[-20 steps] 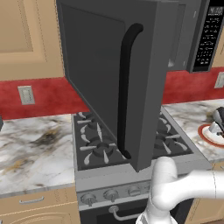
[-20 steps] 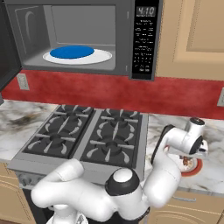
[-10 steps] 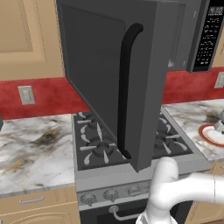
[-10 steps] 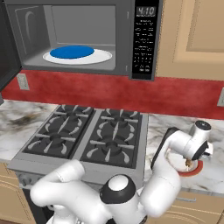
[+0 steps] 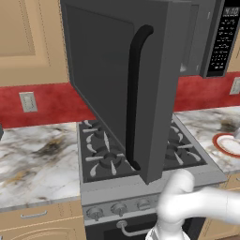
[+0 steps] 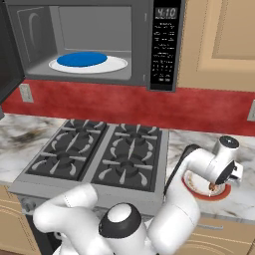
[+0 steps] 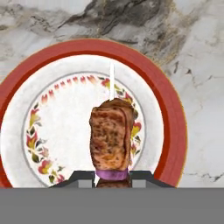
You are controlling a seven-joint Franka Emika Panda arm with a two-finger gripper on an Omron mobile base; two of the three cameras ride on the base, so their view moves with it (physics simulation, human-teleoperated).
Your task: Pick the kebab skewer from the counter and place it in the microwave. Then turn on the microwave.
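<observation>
The kebab skewer (image 7: 111, 135), a brown meat chunk with a thin white stick poking out beyond it, sits between my gripper's (image 7: 112, 175) finger tips, and the gripper is shut on it. It hangs over a red-rimmed white plate (image 7: 171, 109) that lies on the marble counter (image 7: 197, 65). In the right base view my gripper (image 6: 217, 187) points down at that plate (image 6: 196, 191), right of the stove. The microwave (image 6: 164, 45) stands open above the stove, with a blue disc (image 6: 82, 60) on its white turntable. Its door (image 5: 117, 79) swings out wide to the left.
The grey gas stove (image 6: 94, 157) lies under the microwave, between two stretches of counter (image 5: 33, 154). The open door with its black handle (image 5: 136, 93) juts out over the stove. Tan cabinets (image 6: 219, 40) hang to the right of the microwave, above a red backsplash (image 6: 209, 107).
The hand has shifted a little to the right over the plate, still shut on the skewer. The microwave door has not moved.
</observation>
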